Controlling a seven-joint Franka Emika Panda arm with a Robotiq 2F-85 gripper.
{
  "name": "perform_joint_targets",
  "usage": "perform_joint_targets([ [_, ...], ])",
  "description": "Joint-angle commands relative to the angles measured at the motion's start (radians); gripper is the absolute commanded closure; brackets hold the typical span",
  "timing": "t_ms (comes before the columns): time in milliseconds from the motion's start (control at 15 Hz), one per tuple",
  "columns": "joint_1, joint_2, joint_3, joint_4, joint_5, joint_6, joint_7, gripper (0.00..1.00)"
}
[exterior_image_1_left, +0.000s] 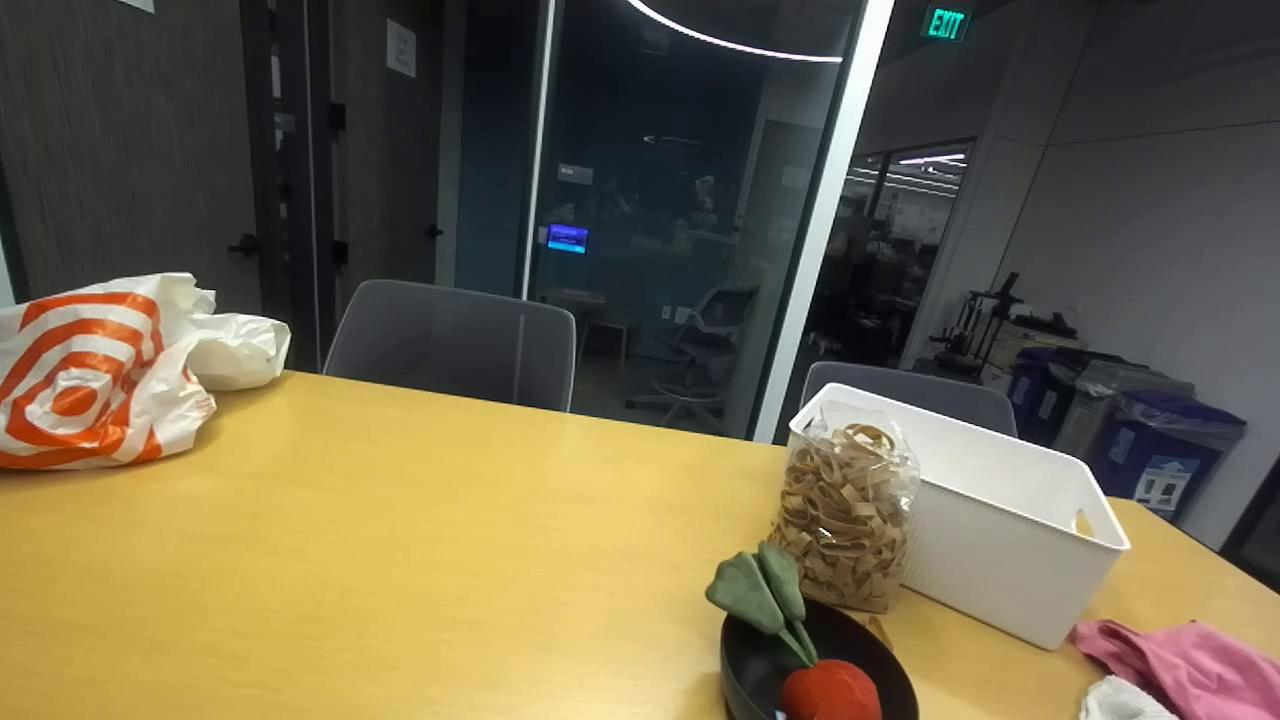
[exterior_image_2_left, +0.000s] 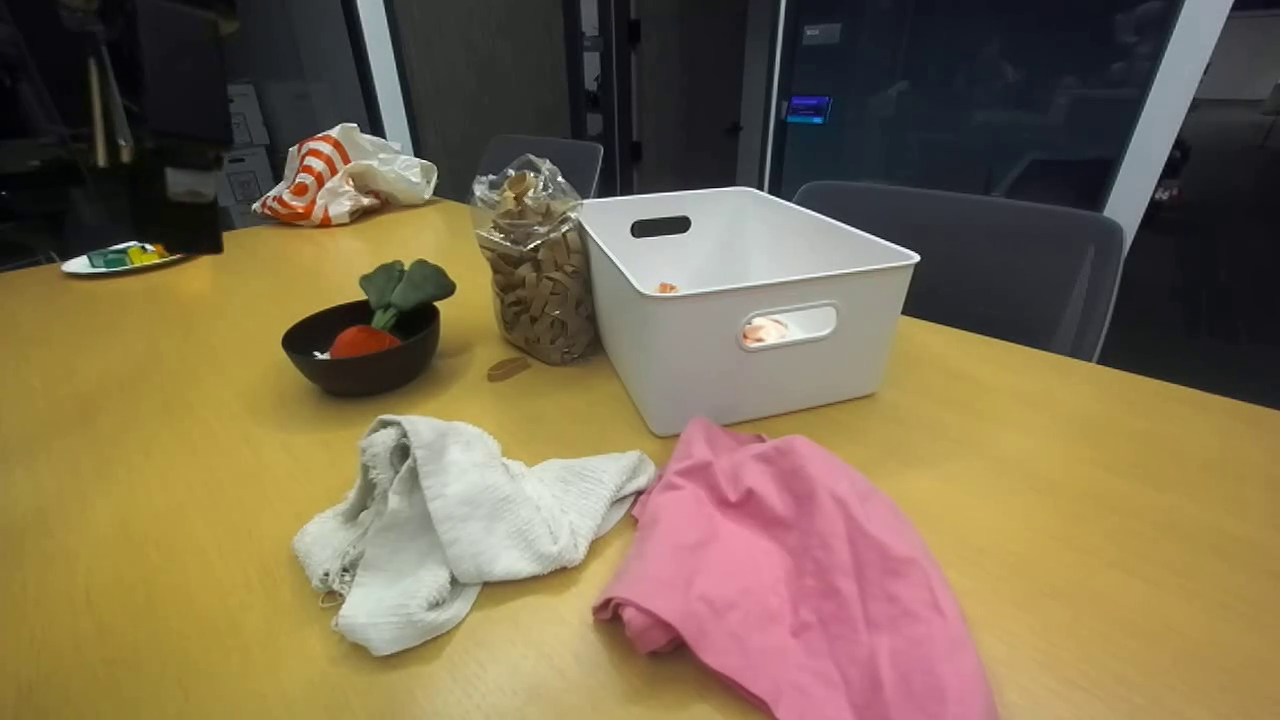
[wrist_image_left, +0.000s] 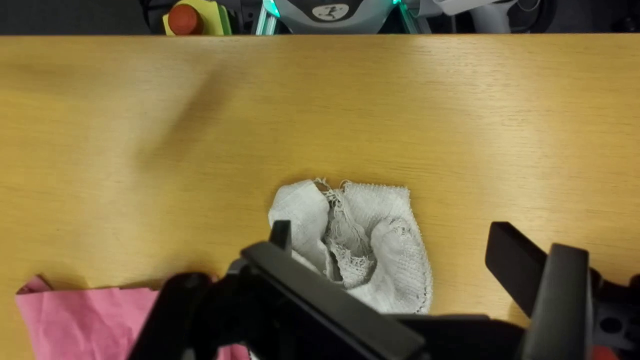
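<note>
White cloth (exterior_image_2_left: 490, 520) below fingers (wrist_image_left: 560, 300), well inside table edge (wrist_image_left: 340, 39)

Room lies between towel (wrist_image_left: 360, 240) and table edge (wrist_image_left: 325, 38) (white bin (exterior_image_2_left: 700, 370) blocks opposite).

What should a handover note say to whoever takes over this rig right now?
Gripper: open, holding nothing, seen over the white cloth in the wrist view.
Things: the white cloth and pink cloth lie crumpled beside each other on the table, outside the white bin. A dark bowl and clear bag stand nearby.
Done: no grasp visible.
Left: probably gripping the white cloth, judging by the open jaws over it.
</note>
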Motion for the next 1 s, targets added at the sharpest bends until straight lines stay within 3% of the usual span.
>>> perform_joint_targets([
  [0, 0.074, 0.039, 0.081, -0.006, -0.002, 0.107, 0.014, 0.00],
  [267, 0.149, 0.163, 0.173, 0.006, -0.014, 0.288, 0.007, 0.00],
  [533, 0.170, 0.346, 0.216, 0.042, -0.051, 0.515, 0.008, 0.00],
  [800, 0.160, 0.493, 0.208, 0.104, -0.145, 0.654, 0.004, 0.00],
  [933, 0.176, 0.550, 0.185, 0.138, -0.138, 0.692, -0.020, 0.00],
])
